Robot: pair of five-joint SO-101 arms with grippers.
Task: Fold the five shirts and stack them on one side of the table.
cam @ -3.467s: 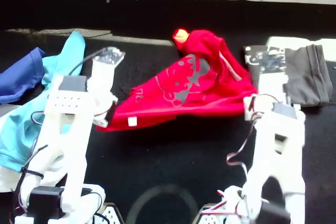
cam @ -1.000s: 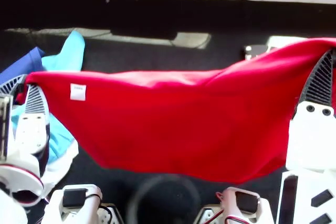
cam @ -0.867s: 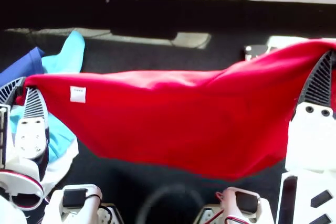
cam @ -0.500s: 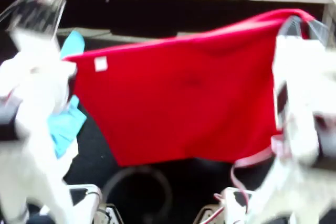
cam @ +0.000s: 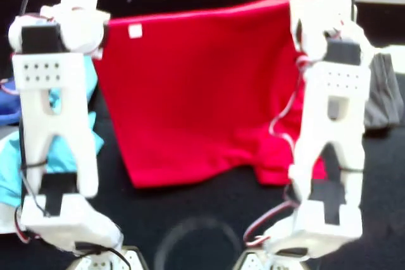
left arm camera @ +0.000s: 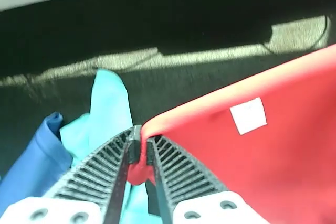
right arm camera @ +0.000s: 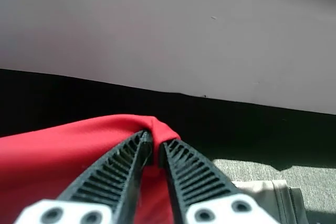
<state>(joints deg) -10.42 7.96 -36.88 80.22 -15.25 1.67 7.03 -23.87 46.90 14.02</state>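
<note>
A red shirt (cam: pixel 202 86) hangs stretched between both raised arms over the dark table, a small white tag (cam: pixel 135 30) near its upper left corner. My left gripper (left arm camera: pixel 140 145) is shut on the red shirt's (left arm camera: pixel 252 161) left corner. My right gripper (right arm camera: pixel 153 145) is shut on the red shirt's (right arm camera: pixel 52 156) right corner, high near the back wall. The shirt's lower edge sags onto the table at the right. In the high view the left arm (cam: pixel 54 93) and right arm (cam: pixel 332 93) stand upright at either side.
A light blue shirt (cam: pixel 69 143) and a dark blue shirt (cam: pixel 7 105) lie bunched at the table's left; both also appear below the left gripper, light blue (left arm camera: pixel 107 114) and dark blue (left arm camera: pixel 37 156). A folded grey shirt (cam: pixel 383 93) lies at the right.
Both arms have lifted and swung back, raising the red shirt from a low spread to a hanging sheet. Earlier it lay crumpled on the table.
</note>
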